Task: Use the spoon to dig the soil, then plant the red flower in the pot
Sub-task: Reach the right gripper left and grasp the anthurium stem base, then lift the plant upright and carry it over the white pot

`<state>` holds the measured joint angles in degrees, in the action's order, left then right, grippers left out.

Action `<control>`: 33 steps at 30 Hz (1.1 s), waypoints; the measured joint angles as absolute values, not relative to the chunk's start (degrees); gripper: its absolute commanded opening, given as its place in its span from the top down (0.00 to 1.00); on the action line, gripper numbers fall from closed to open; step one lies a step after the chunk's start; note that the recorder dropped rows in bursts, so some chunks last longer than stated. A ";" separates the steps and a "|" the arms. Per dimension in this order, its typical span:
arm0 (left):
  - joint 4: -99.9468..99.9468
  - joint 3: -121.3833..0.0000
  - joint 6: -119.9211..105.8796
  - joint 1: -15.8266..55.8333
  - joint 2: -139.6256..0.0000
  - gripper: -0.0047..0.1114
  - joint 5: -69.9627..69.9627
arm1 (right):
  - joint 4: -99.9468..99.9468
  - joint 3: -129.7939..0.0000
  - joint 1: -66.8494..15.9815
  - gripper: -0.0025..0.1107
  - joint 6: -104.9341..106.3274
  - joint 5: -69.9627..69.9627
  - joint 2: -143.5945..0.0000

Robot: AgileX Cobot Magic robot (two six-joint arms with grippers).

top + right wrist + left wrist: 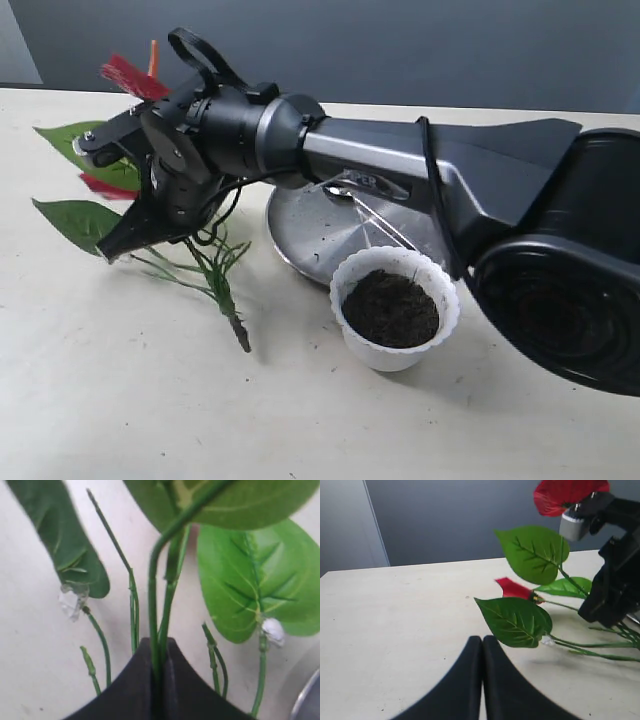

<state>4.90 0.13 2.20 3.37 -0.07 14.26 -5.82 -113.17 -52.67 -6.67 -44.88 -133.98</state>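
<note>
The red flower (128,77) lies at the table's left, with green leaves (78,220) spread out and its dark stub (241,338) pointing toward the front. My right gripper (118,246) reaches across from the right and is shut on the thin green stems (159,605), which run up between its black fingers (135,680). The white pot (440,290) stands right of centre, filled with dark soil (390,308). The spoon (372,217) rests on the steel plate behind the pot. My left gripper (482,641) is shut and empty, well away from the leaves (512,621).
The round steel plate (300,230) sits behind the pot, partly under the right arm. That arm's bulky black housing (560,290) fills the right side. A grey wall backs the pale table (120,400).
</note>
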 measured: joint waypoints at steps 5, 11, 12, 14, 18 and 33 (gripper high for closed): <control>4.90 0.13 2.20 3.37 -0.07 0.95 14.26 | -10.28 -113.17 -52.23 0.98 -16.24 -39.61 -128.60; 4.90 0.13 2.20 3.37 -0.07 0.95 14.26 | -22.26 -111.66 -48.87 0.98 -29.54 -38.13 -119.77; 4.90 0.13 2.20 3.37 -0.07 0.95 14.26 | -23.33 -110.46 -47.84 0.98 -30.97 -38.02 -118.04; 4.90 0.13 2.20 3.37 -0.07 0.95 14.26 | -24.77 -104.38 -44.47 0.98 -33.53 -37.57 -112.65; 4.90 0.13 2.20 3.37 -0.07 0.95 14.26 | -26.04 -85.33 -37.27 0.98 -35.74 -29.03 -99.08; 4.90 0.13 2.20 3.37 -0.07 0.95 14.26 | -12.15 -33.80 -27.65 0.98 -11.45 30.54 -83.47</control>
